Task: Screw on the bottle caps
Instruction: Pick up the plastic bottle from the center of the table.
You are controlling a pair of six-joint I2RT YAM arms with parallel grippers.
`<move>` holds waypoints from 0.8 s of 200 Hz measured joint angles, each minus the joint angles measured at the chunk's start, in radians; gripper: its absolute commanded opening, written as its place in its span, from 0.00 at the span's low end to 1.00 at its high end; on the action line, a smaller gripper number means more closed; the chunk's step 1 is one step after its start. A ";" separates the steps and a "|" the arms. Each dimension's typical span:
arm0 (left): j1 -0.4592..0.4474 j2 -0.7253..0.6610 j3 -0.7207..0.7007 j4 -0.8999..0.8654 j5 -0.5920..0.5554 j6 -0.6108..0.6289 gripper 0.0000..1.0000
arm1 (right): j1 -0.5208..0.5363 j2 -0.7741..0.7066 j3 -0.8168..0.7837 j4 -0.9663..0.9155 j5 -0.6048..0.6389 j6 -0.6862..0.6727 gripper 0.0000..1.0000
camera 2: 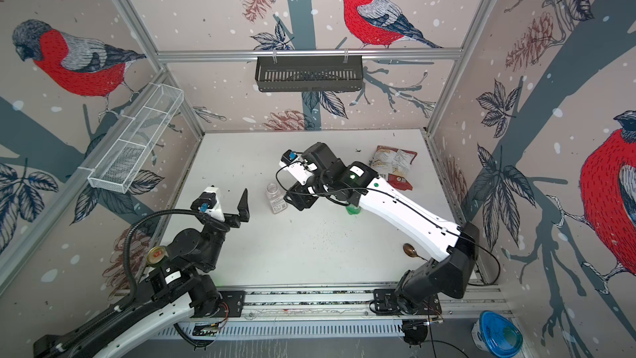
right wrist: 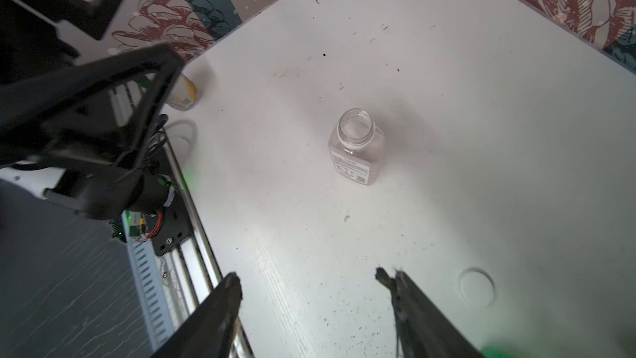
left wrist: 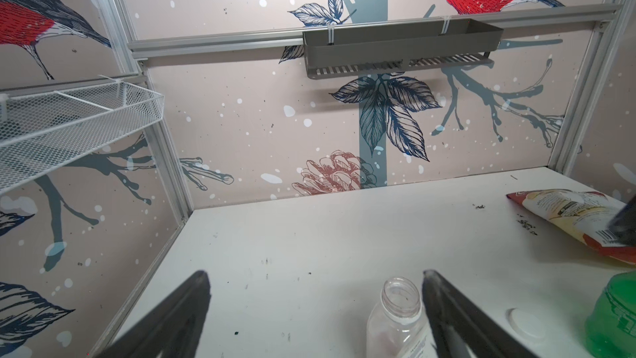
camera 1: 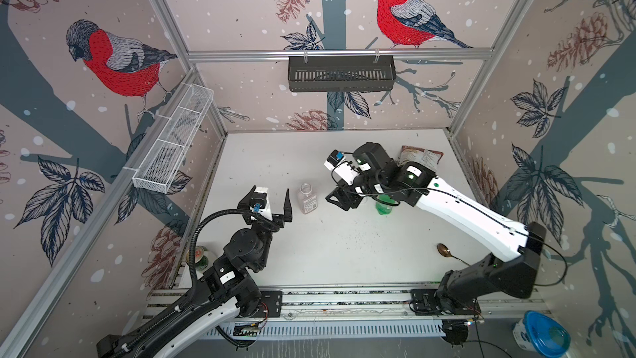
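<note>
A clear squarish bottle stands upright mid-table, its mouth uncapped. My left gripper hovers just left of it, open wide and holding nothing; in the left wrist view the clear bottle stands close against one finger. A white cap lies flat on the table between the clear bottle and the green bottle. My right gripper is open over bare table just right of the clear bottle. The right arm hides the green bottle's top.
A snack bag lies at the back right and a spoon at the front right. A lidded jar stands by the left arm's base. A black basket and a white mesh basket hang on the walls.
</note>
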 measured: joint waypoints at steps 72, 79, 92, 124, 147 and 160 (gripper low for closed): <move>0.000 -0.071 -0.042 -0.151 -0.070 -0.055 0.97 | 0.027 0.375 0.270 -0.023 0.187 0.019 0.73; 0.000 -0.081 -0.055 -0.150 -0.075 -0.055 0.97 | 0.027 0.401 0.288 -0.026 0.201 0.021 0.73; 0.000 -0.095 -0.071 -0.150 -0.078 -0.055 0.97 | 0.028 0.437 0.316 -0.026 0.220 0.030 0.74; 0.000 -0.101 -0.090 -0.144 -0.078 -0.051 0.97 | 0.026 0.497 0.341 -0.026 0.240 0.037 0.74; 0.000 -0.107 -0.105 -0.136 -0.073 -0.047 0.97 | 0.027 0.527 0.355 -0.026 0.244 0.041 0.71; 0.000 -0.114 -0.111 -0.130 -0.069 -0.046 0.97 | 0.029 0.540 0.364 -0.026 0.247 0.040 0.69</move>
